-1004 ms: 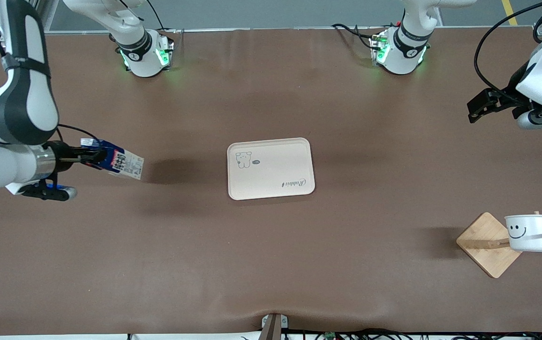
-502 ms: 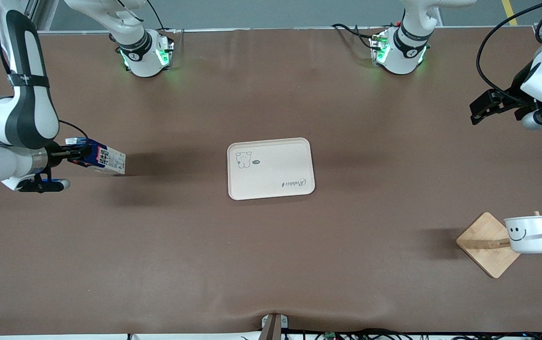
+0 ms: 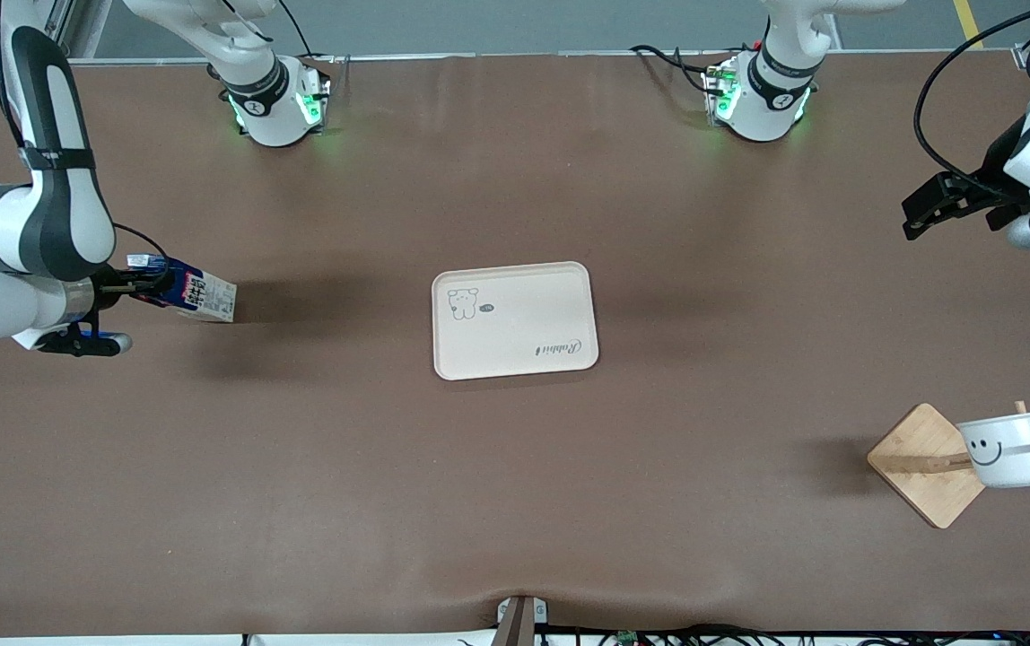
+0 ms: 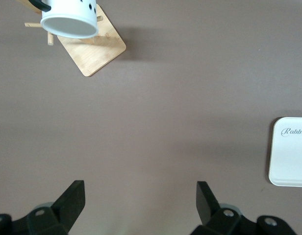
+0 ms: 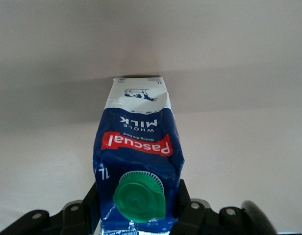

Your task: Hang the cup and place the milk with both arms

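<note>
The milk (image 3: 195,296), a dark-blue carton with a green cap, is gripped near its top by my right gripper (image 3: 149,285) at the right arm's end of the table. It is tilted, with its white lower end close to the table. In the right wrist view both fingers press the sides of the milk (image 5: 138,147) beside the cap, at my right gripper (image 5: 138,198). The cup (image 3: 1007,449) hangs by its handle on a peg of the wooden rack (image 3: 921,462). My left gripper (image 3: 926,208) is open and empty over bare table at the left arm's end. The left wrist view shows my left gripper (image 4: 139,195) apart from the cup (image 4: 69,18).
A cream tray (image 3: 515,354) with a bear print lies at the table's middle, between the two grippers; its edge shows in the left wrist view (image 4: 288,166). The rack's square base (image 4: 94,51) stands near the table's front corner at the left arm's end.
My right gripper has carried the milk toward the right arm's end of the table and lower. My left gripper has drifted slightly outward toward the left arm's end.
</note>
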`<action>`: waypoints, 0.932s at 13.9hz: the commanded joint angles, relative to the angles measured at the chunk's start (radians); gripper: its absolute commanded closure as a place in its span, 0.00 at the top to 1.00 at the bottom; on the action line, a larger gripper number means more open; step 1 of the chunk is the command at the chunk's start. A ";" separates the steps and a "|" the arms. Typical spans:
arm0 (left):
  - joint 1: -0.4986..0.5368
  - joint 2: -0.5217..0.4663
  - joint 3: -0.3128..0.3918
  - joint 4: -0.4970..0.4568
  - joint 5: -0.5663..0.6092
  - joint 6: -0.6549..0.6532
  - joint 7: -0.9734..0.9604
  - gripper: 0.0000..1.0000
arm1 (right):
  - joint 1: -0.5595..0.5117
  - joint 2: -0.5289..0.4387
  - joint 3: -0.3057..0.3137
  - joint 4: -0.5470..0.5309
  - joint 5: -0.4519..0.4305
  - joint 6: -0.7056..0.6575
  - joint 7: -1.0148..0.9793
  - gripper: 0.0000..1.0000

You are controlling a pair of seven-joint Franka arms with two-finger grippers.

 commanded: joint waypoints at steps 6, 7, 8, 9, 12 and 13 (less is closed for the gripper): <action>0.003 -0.008 0.001 -0.007 -0.016 0.009 0.004 1.00 | -0.013 -0.034 0.020 -0.075 -0.007 0.033 0.030 0.84; 0.004 -0.010 0.001 -0.008 -0.016 0.009 0.004 1.00 | -0.014 -0.034 0.020 -0.075 -0.005 0.033 0.025 0.97; 0.004 -0.010 0.001 -0.008 -0.016 0.009 0.005 1.00 | -0.016 -0.034 0.020 -0.077 0.015 0.033 0.024 0.98; 0.004 -0.010 0.001 -0.008 -0.016 0.009 0.007 1.00 | -0.016 -0.034 0.020 -0.078 0.035 0.033 0.022 1.00; 0.004 -0.010 0.001 -0.010 -0.016 0.009 0.007 1.00 | -0.016 -0.034 0.020 -0.080 0.036 0.033 0.021 1.00; 0.004 -0.010 0.001 -0.010 -0.016 0.009 0.007 1.00 | -0.016 -0.034 0.020 -0.080 0.036 0.033 0.021 1.00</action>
